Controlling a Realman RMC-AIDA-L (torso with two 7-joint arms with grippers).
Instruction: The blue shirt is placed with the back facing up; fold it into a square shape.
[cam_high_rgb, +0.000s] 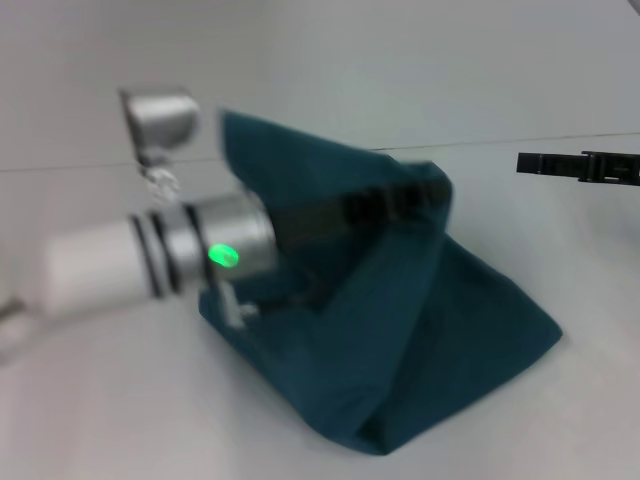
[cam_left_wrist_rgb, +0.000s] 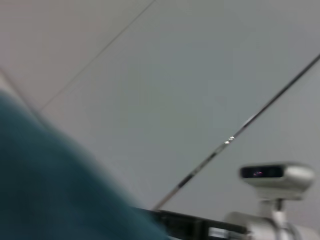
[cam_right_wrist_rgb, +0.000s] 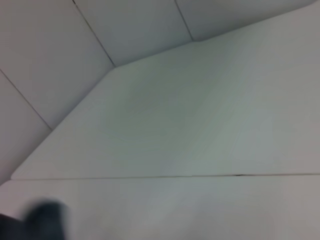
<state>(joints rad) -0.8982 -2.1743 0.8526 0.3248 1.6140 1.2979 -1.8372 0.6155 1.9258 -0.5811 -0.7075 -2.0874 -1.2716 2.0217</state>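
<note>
Left gripper (cam_high_rgb: 420, 197), a dark slim tool on a white-and-silver wrist with a green light, reaches across the middle of the head view from the left and is buried in a raised fold of the large dark teal-blue soft cotton shirt (cam_high_rgb: 430, 330); cloth drapes over its fingers, which are closed and pinch the fabric. That shirt sits at the centre of the smooth white table (cam_high_rgb: 560, 430), lifted into a tent: one peak rises near the wrist, the ridge runs along the arm, and the loose lower edge lies bunched on the tabletop toward the near right. Bare white surface surrounds the cloth in front and to the right. Farther back and at the right edge of the head view, the right gripper (cam_high_rgb: 525, 163) hangs as a thin black shape above the table, well apart from the shirt; its finger spread cannot be told. Beyond runs the table's far edge against a plain pale wall (cam_high_rgb: 400, 60).
</note>
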